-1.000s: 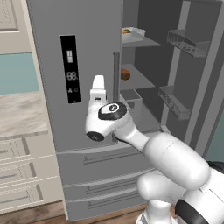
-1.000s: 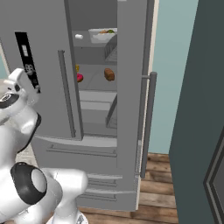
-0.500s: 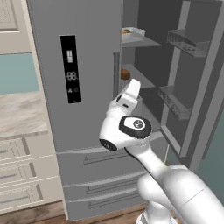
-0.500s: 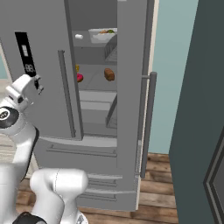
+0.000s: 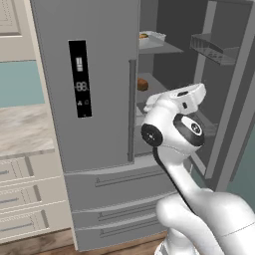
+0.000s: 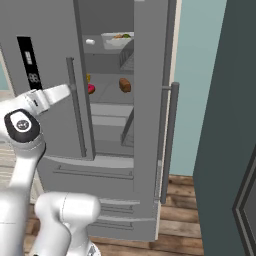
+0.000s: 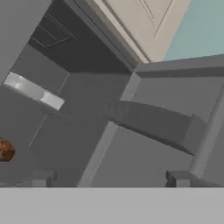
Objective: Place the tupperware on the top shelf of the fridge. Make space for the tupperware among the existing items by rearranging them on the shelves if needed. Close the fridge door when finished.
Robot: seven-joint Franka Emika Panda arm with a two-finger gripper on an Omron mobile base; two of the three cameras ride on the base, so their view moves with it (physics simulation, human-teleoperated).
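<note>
Tupperware [image 6: 117,39], one, on top shelf [image 6: 102,51]

Both base views looked forward at the fridge [image 5: 99,99] from behind the arm, left and right, sharing its open cavity. The hand view sat close, rolled, facing the fridge interior.

Teal wall [image 5: 20,82] at left; cream drawers [image 5: 25,191] below the pale marbled surface [image 5: 22,134]; wooden floor [image 6: 182,212] lower right.
</note>
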